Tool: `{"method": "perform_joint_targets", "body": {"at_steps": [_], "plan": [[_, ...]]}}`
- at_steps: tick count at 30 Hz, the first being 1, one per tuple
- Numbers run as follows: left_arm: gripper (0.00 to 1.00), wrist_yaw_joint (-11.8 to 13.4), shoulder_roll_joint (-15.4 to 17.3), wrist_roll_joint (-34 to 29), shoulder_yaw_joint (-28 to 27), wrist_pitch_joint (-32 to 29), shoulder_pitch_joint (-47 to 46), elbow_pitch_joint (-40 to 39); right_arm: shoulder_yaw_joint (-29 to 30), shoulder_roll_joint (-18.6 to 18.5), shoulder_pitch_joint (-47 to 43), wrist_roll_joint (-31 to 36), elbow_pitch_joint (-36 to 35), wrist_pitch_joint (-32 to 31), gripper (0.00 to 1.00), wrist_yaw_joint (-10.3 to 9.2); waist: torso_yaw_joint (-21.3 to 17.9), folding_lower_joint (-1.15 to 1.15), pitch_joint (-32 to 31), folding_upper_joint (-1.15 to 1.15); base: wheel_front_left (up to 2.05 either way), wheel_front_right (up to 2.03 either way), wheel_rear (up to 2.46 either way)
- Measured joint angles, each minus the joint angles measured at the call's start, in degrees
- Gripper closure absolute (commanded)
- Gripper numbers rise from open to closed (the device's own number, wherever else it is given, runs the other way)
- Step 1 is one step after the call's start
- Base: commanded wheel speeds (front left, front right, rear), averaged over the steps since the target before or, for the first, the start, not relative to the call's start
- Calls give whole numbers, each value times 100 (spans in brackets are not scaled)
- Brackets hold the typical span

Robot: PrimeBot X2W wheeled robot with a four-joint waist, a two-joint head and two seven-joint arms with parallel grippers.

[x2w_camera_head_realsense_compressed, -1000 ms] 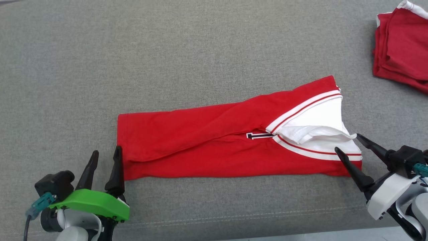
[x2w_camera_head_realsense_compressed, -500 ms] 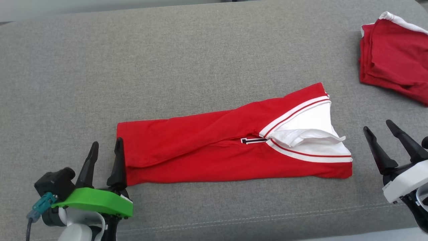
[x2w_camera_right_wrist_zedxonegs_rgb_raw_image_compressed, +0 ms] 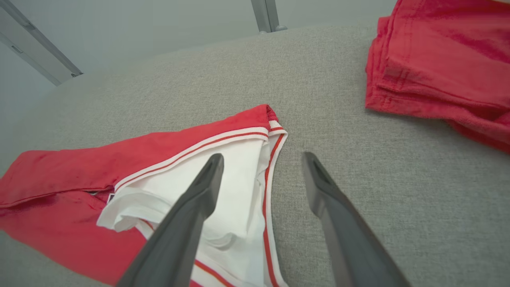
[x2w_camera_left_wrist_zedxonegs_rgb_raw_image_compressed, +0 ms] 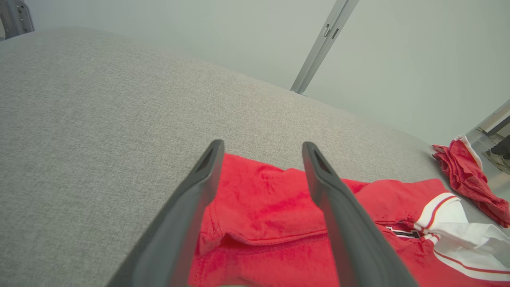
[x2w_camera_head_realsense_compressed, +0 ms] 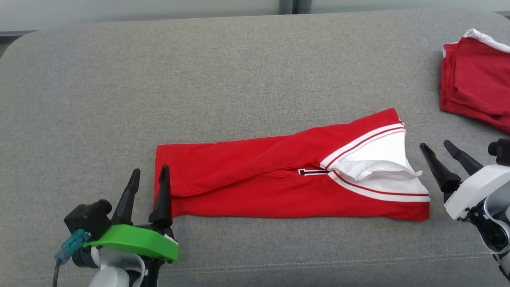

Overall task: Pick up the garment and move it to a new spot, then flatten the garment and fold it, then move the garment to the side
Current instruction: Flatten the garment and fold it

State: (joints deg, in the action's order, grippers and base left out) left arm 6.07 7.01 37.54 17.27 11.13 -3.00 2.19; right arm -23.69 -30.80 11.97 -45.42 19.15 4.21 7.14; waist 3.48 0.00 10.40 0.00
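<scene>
Two claws are recorded with fingers apart and nothing held. The left claw (x2w_camera_head_realsense_compressed: pixel 150 170) is stationed at the left end of the red garment (x2w_camera_head_realsense_compressed: pixel 259 179), its inner finger held above the hem, and the right claw (x2w_camera_head_realsense_compressed: pixel 435 145) is placed just beside the white-trimmed end, clear of the cloth. A second ago the right claw was set across that white end; it has since been drawn back to the right, still spread wide, while the left claw has been kept at its post. The shift of the whole head view is attributed to the camera. The garment is laid as a long narrow strip across the middle of the grey fabric tabletop (x2w_camera_head_realsense_compressed: pixel 239 71), well apart from a folded red pile (x2w_camera_head_realsense_compressed: pixel 474 79) at the far right. It is therefore judged that a lengthwise fold has been released, and that a crosswise fold and the move to the side are still owed. In the left wrist view a doubled hem layer is shown between the fingers, a detail not made out from the head view. In the right wrist view the white flap (x2w_camera_right_wrist_zedxonegs_rgb_raw_image_compressed: pixel 151 195) is seen rumpled and lifted off the layer beneath, and smoothing may be required first.
</scene>
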Motion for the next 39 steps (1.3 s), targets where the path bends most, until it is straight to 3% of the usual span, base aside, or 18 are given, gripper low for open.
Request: {"method": "perform_joint_targets", "body": {"at_steps": [17,39], "plan": [[0,1,-113,0,40,2,7,-22,-118,-152,611,-659,981,-1951,0,-2,553,0,-35,0,0,0,0],[0,9,-118,-1,23,32,130,-78,-367,38,1077,-788,1474,-2880,0,-11,653,0,32,0,0,0,0]]}}
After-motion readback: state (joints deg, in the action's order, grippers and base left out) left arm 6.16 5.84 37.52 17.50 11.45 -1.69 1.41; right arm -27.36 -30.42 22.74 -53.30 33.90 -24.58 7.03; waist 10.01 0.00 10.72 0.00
